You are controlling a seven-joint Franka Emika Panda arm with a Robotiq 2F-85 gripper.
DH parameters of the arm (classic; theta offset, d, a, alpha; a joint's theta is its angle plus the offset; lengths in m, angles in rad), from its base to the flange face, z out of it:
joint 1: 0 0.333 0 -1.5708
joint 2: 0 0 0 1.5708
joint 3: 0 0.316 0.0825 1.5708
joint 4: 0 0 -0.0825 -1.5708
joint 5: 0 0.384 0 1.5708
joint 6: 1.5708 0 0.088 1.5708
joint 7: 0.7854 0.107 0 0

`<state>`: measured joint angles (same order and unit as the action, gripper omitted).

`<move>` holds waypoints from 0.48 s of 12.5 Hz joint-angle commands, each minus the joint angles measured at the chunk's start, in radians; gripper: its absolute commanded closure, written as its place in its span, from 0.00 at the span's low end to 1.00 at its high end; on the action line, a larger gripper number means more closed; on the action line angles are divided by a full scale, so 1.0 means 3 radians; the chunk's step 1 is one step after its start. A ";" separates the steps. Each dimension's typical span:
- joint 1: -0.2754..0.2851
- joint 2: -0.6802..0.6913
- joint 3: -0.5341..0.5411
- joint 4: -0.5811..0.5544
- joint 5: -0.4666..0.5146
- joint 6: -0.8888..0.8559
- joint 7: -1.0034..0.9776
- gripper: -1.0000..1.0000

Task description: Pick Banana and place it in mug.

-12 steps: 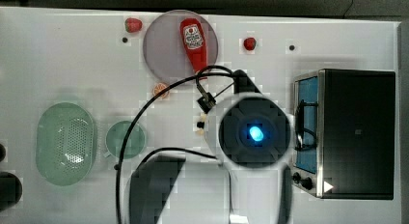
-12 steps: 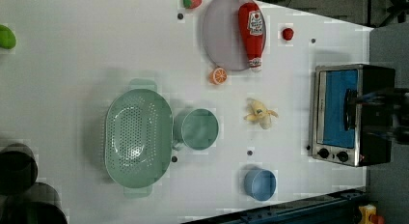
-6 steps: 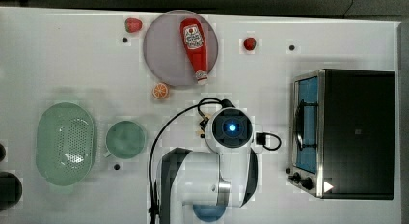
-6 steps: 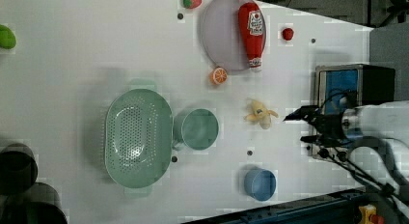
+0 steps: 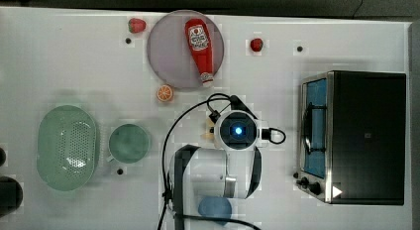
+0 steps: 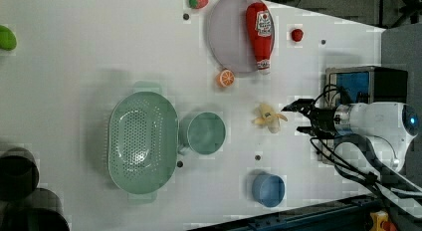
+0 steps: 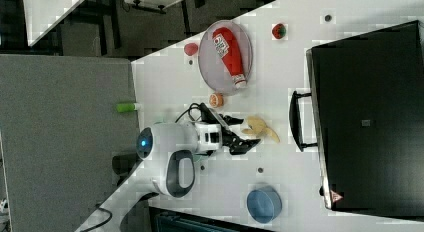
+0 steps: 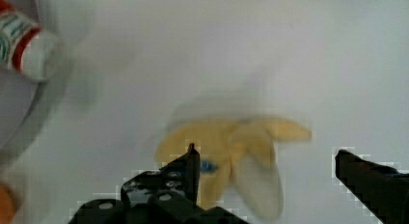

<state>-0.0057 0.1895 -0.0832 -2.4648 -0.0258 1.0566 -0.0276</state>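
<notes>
Hovering gripper (image 6: 294, 118) seen just beside banana (image 6: 268, 118), fingers spread wide, nothing grasped | banana lying on table (image 6: 74, 52) | mug (image 6: 205, 133) apart, beside basket (image 6: 143, 142)

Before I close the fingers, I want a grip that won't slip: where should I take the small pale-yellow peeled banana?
Probably the pale-yellow banana at its thick middle, from above: it lies flat and its peel flaps splay thin. The open gripper hangs beside it.
</notes>
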 commanded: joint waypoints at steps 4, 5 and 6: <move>0.0021 0.0468 0.0085 -0.0062 0.0038 0.0555 -0.0103 0.00; 0.0021 0.0534 0.0087 -0.0057 0.0038 0.0614 -0.0103 0.00; 0.0021 0.0593 0.0088 -0.0057 0.0038 0.0672 -0.0103 0.00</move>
<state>0.0023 0.3853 -0.0671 -2.4707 -0.0010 1.2383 -0.0308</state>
